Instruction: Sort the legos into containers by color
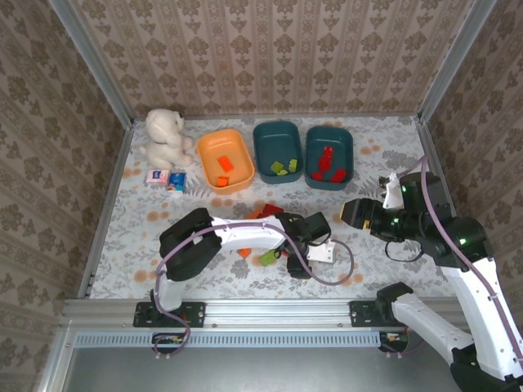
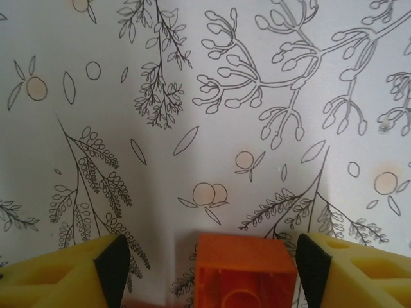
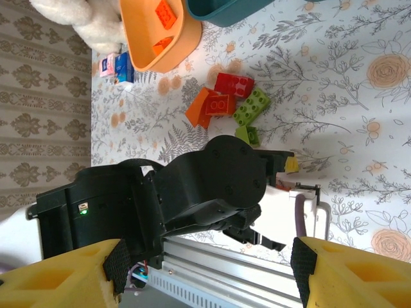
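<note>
Left claw [image 2: 213,260] straddles small orange plastic brick [image 2: 244,273]; right claw [image 3: 210,263] hangs aloft.
Left fingers spread, brick between them on the surface, touching neither: lined up for a pinch, I judge. Right claw spread, empty, held clear of the pile. Rounded orange plastic tub [image 1: 237,147], the likely destination, sits beyond.

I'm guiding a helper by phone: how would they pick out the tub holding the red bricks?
On the far side of the table, right of the white plush toy, an orange tub and two dark teal ones stand in a row. Take the rightmost tub. Its teal neighbour holds green bricks; this one holds red bricks.
</note>
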You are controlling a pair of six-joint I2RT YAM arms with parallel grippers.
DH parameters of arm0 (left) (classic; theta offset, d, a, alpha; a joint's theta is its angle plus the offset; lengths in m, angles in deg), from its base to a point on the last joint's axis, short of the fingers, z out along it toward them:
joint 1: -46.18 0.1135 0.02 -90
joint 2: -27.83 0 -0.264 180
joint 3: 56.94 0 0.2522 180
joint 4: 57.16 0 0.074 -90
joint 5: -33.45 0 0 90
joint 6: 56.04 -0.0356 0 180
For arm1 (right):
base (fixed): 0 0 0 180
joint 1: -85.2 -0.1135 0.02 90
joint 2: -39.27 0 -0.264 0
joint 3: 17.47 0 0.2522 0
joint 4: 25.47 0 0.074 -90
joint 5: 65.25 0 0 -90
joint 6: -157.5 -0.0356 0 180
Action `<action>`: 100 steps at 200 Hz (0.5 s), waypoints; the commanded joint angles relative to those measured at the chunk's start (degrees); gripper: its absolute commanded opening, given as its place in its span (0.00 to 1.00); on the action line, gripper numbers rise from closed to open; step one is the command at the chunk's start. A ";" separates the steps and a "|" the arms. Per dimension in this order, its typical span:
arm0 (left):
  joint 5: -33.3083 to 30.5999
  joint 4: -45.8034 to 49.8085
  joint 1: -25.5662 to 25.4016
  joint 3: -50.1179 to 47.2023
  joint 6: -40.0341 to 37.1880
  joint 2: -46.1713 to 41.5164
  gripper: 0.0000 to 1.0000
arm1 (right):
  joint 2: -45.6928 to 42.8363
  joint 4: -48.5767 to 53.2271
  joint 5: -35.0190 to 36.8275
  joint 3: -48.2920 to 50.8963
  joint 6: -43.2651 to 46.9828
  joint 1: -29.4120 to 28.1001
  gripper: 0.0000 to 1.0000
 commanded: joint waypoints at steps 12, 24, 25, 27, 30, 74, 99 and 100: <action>-1.30 2.94 -0.52 1.49 1.71 1.01 0.68 | 0.52 0.21 -0.59 -1.24 -0.04 0.35 0.70; -2.14 3.12 -0.55 1.35 2.01 0.96 0.65 | 0.69 0.09 -0.76 -1.37 0.04 0.35 0.70; -2.23 3.15 -0.57 1.32 2.02 0.97 0.65 | 0.70 0.09 -0.76 -1.37 0.04 0.36 0.70; -2.30 3.12 -0.58 1.26 2.03 0.98 0.65 | 0.78 0.09 -0.82 -1.37 0.11 0.35 0.70; -2.43 3.12 -0.58 1.15 2.11 0.92 0.65 | 0.84 0.01 -0.92 -1.37 0.13 0.38 0.70; -3.74 2.14 -0.58 -0.22 2.37 0.38 0.41 | 1.53 -0.61 -1.36 -1.24 0.39 0.48 0.70; -5.11 0.53 -0.55 -0.38 3.49 -1.68 0.36 | 2.18 -0.61 -1.21 -2.12 0.72 0.62 0.70; -5.17 0.49 -0.57 -0.38 3.55 -1.80 0.36 | 2.19 -0.61 -1.20 -2.19 0.78 0.68 0.70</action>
